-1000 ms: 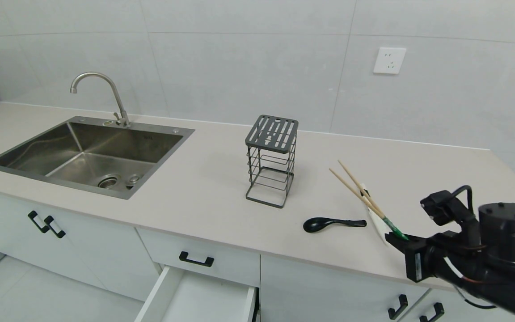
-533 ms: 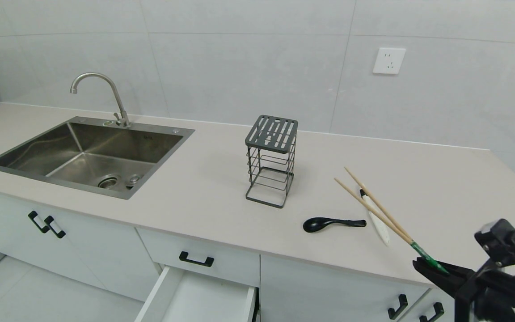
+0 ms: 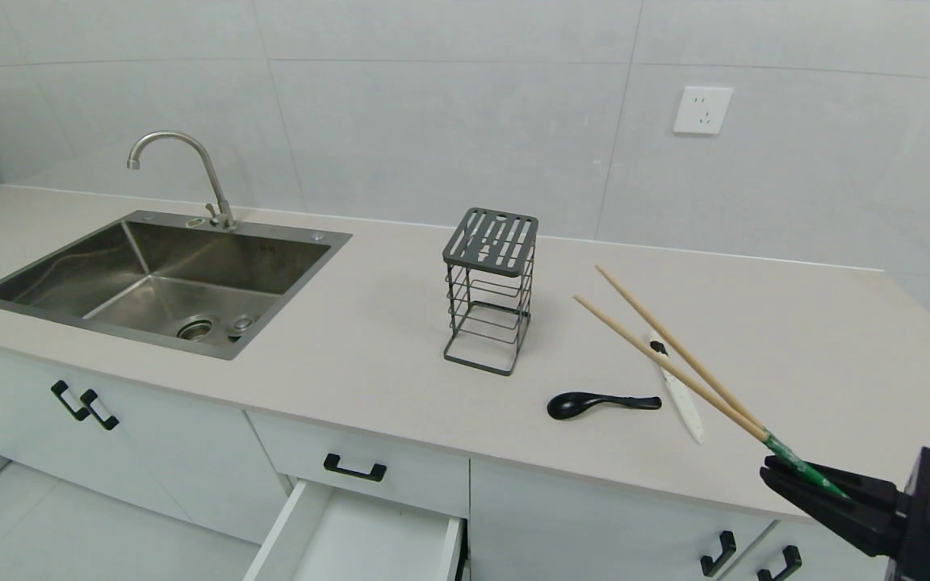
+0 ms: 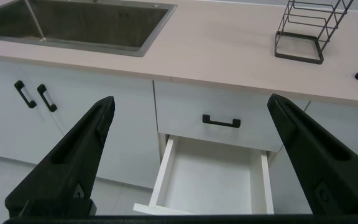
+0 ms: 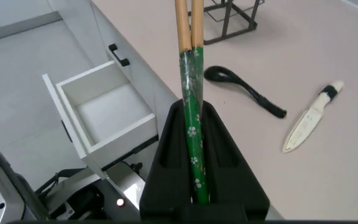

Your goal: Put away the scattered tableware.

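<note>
Desk [image 3: 368, 339] with sink [image 3: 215, 258], wire rack [image 3: 489, 290], black spoon [image 3: 598, 403], white knife [image 3: 679, 391], open drawer [image 3: 360, 537], tiled wall [image 3: 433, 113], right tool [image 3: 792, 476] clamping chopsticks [image 3: 675, 359], left tool [image 4: 190, 106] wide

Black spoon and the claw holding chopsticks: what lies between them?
In the head view, a white knife lies on the counter between the black spoon and the right gripper holding the chopsticks, just past the spoon's handle end.

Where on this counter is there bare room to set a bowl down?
Bare: the wide stretch between sink and wire rack, and the counter's right end. Crowded: right of the rack, with spoon, knife and the right claw's chopsticks.
</note>
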You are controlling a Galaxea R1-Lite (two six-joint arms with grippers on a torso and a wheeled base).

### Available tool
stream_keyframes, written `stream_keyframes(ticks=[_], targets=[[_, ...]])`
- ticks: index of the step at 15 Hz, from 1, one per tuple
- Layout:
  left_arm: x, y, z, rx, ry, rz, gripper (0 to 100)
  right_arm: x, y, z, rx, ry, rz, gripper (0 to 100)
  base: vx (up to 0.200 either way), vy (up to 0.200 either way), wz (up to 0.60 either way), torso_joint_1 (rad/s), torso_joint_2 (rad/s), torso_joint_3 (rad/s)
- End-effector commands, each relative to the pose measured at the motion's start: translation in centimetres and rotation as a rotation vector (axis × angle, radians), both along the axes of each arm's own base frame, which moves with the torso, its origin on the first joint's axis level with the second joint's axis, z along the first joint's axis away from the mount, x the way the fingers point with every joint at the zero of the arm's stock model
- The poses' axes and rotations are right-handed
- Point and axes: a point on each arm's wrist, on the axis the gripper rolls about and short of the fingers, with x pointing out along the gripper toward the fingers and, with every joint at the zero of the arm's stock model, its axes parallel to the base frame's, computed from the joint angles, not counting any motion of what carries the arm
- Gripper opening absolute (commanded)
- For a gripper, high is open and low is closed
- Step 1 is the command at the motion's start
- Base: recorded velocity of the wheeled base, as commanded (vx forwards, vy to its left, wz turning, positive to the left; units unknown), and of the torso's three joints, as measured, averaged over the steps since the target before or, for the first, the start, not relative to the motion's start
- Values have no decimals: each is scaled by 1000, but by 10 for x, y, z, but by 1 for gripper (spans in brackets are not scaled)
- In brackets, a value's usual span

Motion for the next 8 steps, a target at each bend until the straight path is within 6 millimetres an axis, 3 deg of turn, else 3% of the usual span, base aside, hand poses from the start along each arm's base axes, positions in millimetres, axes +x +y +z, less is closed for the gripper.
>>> stream_keyframes(ticks=[1,5,8], targets=[[0,0,0,0,1,0,100,7,4,16,-8,-61,15,0,0,0,0,0,0,0],[0,0,0,0,1,0,100,19,18,40,-77,-91,64,0,0,0,0,0,0,0],[0,0,0,0,1,0,100,16,33,48,-95,-106,106,0,0,0,0,0,0,0]])
